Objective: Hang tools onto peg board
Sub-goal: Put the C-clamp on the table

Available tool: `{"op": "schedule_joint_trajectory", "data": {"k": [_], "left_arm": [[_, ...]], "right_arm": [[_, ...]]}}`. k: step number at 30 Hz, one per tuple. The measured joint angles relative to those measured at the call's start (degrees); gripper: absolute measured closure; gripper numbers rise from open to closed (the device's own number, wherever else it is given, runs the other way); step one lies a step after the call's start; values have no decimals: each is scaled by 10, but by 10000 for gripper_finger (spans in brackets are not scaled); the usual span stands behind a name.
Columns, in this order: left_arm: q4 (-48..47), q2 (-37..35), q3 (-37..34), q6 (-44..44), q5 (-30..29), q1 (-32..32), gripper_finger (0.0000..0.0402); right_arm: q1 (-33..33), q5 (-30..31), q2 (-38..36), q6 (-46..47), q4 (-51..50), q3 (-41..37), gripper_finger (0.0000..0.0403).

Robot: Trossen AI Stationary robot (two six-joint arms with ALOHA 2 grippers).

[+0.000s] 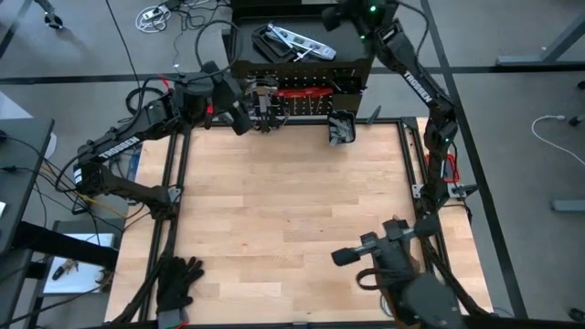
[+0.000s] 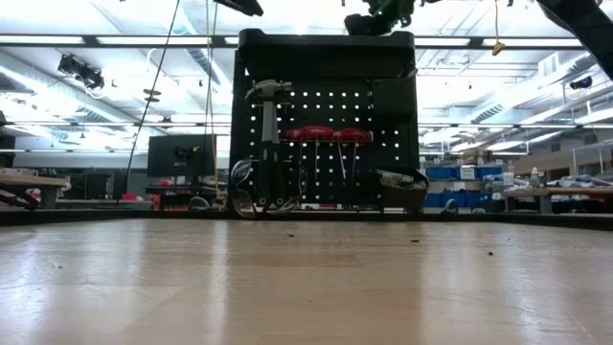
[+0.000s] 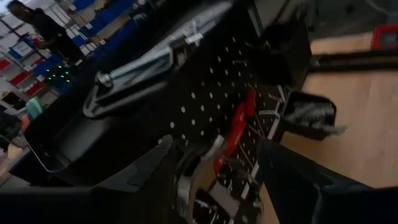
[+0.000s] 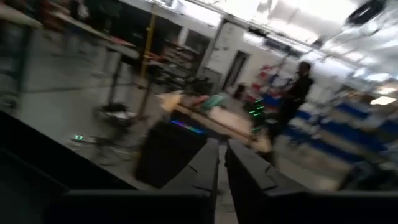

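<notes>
The black peg board (image 1: 302,87) stands upright at the table's far edge. It also shows in the low view (image 2: 326,125). A black-handled hammer (image 2: 269,125) hangs on its left part, head up. Red-handled tools (image 2: 326,136) hang beside it, and a small black bin (image 1: 341,128) sits at the lower right. A grey C-clamp (image 1: 292,44) lies on the board's top. My left gripper (image 1: 260,102) is open at the board's left part. Its fingers (image 3: 149,177) stand either side of a steel hammer head (image 3: 199,165) without touching it. My right gripper (image 1: 334,18) is shut and empty, high above the board's top.
Black gloves (image 1: 178,283) lie at the table's near left corner. A dark camera mount (image 1: 384,251) stands at the near right. The wooden table top (image 1: 292,201) lies bare between them. A person (image 4: 297,93) stands in the room beyond the table.
</notes>
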Motion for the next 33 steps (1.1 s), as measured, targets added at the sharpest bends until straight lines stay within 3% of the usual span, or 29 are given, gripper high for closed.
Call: {"op": "schedule_joint_trajectory", "data": {"k": [6,10,13,23,28,33], "left_arm": [[43,12,0,-14,0,-1,178],[35,18,0,-17,2,-4,178],[34,21,0,-17,3,-9,178],[25,23,0,-4,2,-9,178],[12,30,0,20,76,-9,178],[23,55,0,56,88,-9,178]], "right_arm": [[33,115,25,-119,3,0,394],[44,198,50,-221,36,0,392],[49,210,58,-266,44,1,382],[58,52,55,-152,-73,26,395],[49,-48,42,-71,-99,23,393],[41,-104,41,-25,-106,23,394]]}}
